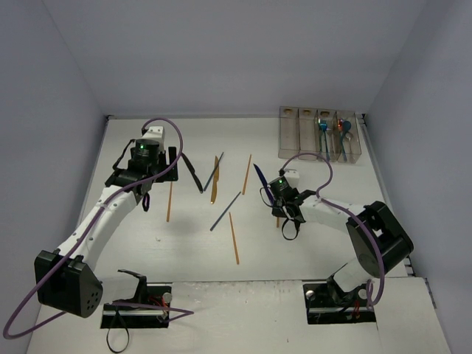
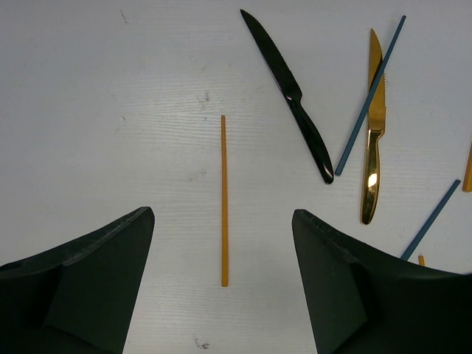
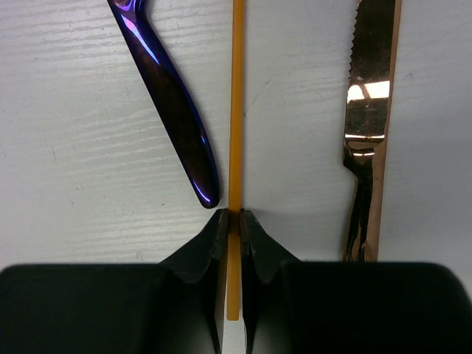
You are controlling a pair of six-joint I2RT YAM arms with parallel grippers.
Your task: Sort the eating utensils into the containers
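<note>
Grip: right tool (image 3: 232,221) pinched shut on orange chopstick (image 3: 237,110) near its end, stick apparently flat on tabletop (image 3: 74,147). Lift straight up, since purple handle (image 3: 173,110) sits at 10 o'clock and copper knife (image 3: 369,110) at 3. Bins (image 1: 319,134) at 1 o'clock. Right arm reaches forward, wrist down. Left tool (image 2: 221,214) wide open, empty, above second chopstick (image 2: 223,169).

This is a robotics lab test cell. A plain white surface (image 1: 184,251) is boxed in on the left, far and right sides by bare, pale lavender walls (image 1: 221,51). The left arm (image 1: 99,221) and right arm (image 1: 332,214) are bolted at the near edge on black base plates (image 1: 140,289), with purple cables (image 1: 166,127) looping loose along them. Eating utensils (image 1: 214,188) lie scattered straight on the bare board, and clear containers (image 1: 318,136) stand at the far right.
</note>
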